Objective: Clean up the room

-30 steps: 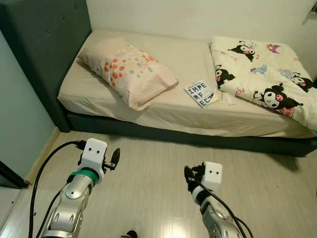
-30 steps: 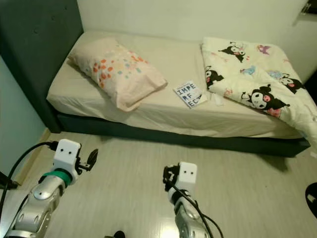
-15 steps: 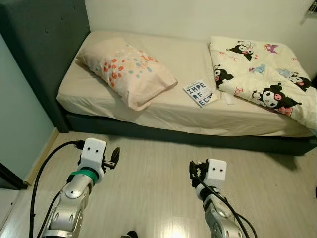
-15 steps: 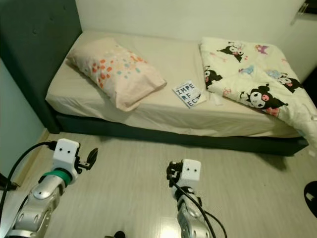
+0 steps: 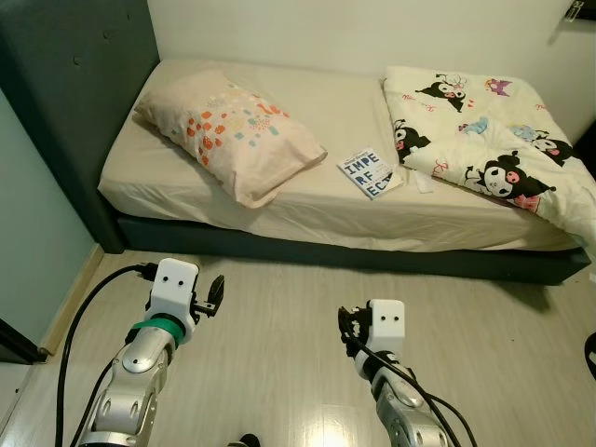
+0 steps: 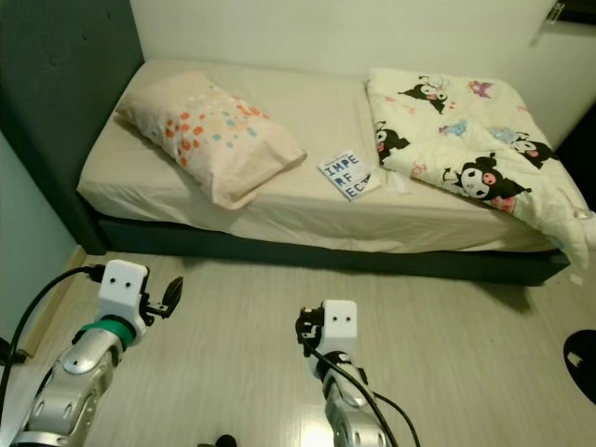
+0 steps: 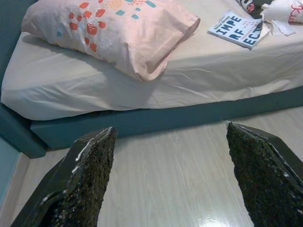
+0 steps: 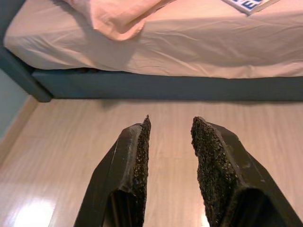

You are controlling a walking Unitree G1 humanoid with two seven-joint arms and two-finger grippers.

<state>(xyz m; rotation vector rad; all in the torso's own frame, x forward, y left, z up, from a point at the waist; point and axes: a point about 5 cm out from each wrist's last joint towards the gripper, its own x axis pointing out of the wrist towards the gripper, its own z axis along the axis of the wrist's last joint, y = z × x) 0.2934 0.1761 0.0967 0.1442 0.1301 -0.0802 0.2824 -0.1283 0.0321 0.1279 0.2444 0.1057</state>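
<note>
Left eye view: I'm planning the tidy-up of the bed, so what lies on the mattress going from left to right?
Pillow → book → cartoon-print duvet.

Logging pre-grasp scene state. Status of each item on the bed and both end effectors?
pillow: lying askew on the bed, one corner near the front edge
book: closed, flat on the sheet, beside the blanket
blanket: rumpled, bunched at one end of the bed, edge drooping over the side
bed: sheet on, unmade
left end effector: open wide, holding nothing, above the floor
right end effector: fingers slightly apart, holding nothing, above the floor
</note>
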